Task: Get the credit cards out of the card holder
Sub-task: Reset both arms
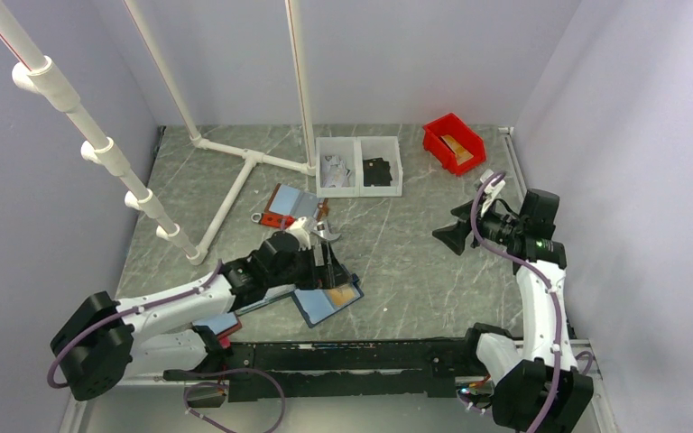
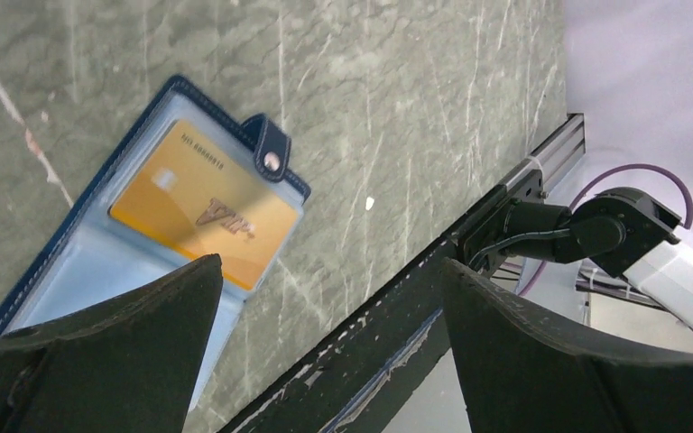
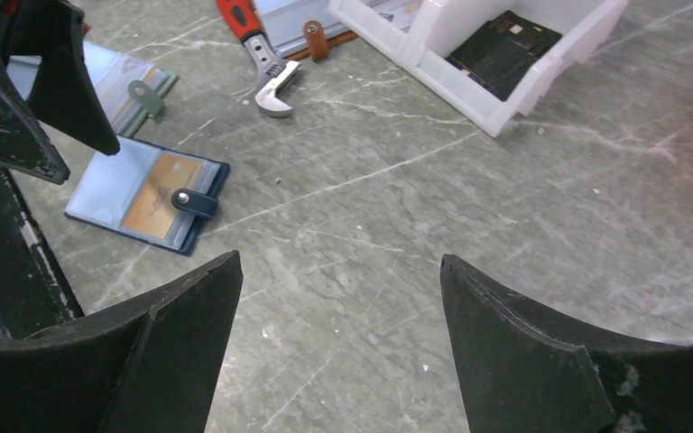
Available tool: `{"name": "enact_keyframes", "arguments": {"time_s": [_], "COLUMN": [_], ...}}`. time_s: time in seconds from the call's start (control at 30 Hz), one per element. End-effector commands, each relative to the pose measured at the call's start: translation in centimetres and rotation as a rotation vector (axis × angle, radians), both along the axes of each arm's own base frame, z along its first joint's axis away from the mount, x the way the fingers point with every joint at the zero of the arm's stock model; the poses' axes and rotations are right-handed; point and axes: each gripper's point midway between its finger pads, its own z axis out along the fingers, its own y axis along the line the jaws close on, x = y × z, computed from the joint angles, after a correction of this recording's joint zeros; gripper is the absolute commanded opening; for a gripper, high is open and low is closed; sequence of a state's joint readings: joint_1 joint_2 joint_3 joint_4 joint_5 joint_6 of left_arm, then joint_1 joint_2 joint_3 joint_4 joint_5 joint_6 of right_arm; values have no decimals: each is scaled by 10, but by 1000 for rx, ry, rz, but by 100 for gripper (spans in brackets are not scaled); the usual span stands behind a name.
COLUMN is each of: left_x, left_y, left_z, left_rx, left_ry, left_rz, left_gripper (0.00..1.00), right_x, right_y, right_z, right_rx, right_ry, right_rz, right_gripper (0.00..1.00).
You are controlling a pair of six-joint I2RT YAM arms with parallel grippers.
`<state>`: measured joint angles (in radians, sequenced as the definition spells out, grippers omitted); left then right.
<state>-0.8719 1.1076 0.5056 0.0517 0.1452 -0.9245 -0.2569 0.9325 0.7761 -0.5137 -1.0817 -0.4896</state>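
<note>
The navy card holder (image 1: 323, 307) lies open on the table near the front edge, its light blue pockets facing up. A tan-gold credit card (image 2: 203, 213) sits in the pocket of the half with the strap tab (image 2: 271, 154). My left gripper (image 1: 332, 271) hovers just above the holder, open and holding nothing; in its wrist view the gripper (image 2: 329, 271) hangs over the table's front edge beside the holder (image 2: 72, 280). My right gripper (image 1: 448, 236) is open in the air to the right, well away from the holder (image 3: 99, 194) and card (image 3: 155, 196).
A wrench (image 3: 269, 74) and a brown-edged holder (image 1: 291, 206) lie behind the navy one. A green-edged holder (image 3: 135, 86) lies under the left arm. A white two-part bin (image 1: 358, 165) holds flat black pieces (image 3: 503, 41). A red bin (image 1: 454, 142) sits at back right, white pipes (image 1: 235, 185) at back left.
</note>
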Motion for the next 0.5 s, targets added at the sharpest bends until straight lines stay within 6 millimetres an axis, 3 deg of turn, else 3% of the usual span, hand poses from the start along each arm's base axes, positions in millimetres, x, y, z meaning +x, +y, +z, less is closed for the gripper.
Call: {"name": "enact_keyframes", "arguments": {"time_s": [0.0, 0.17, 0.47], "left_x": [22, 38, 107], "left_y": [-16, -12, 29], "left_z": [42, 65, 124], "left_rx": [8, 81, 196], "left_ry": [-149, -209, -337], "left_rz": [-46, -130, -192], "left_gripper": [96, 99, 100], "right_x": [2, 3, 4], "right_y": [-7, -9, -17], "right_z": [14, 13, 19], "right_rx": [8, 39, 51], "right_ry": [-67, -45, -48], "right_rz": [-9, -12, -42], "right_gripper": [83, 84, 85]}}
